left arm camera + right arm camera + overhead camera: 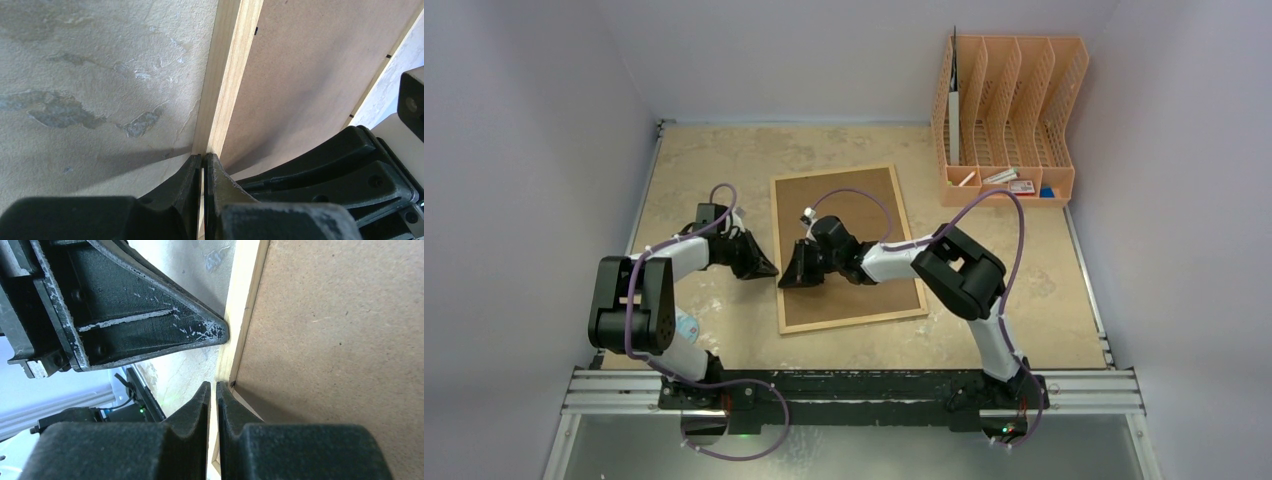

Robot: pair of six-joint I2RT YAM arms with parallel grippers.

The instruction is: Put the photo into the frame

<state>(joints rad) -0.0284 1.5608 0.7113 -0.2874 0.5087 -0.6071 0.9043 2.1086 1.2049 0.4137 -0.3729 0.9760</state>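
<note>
Pinching the left wooden edge of the frame (854,300), flat and back-up on the table (704,160), with the left gripper (771,271), jaws nearly pressed together. Nipping the same edge just beside with the right gripper (785,283), likewise.

Top cam is fixed high behind the arm bases (bottom edge), tilted down and far enough back to take in the whole table (714,160), frame (849,300) mid-picture. Both wrist cams sit very close, looking along their own fingers at bottom centre, left gripper (202,167) and right gripper (212,392), onto the frame's wood edge, which runs top to bottom. Wrist views share that one stretch of edge: right gripper shows lower right in the left view, left gripper upper left in the right view; top cam covers both.
</note>
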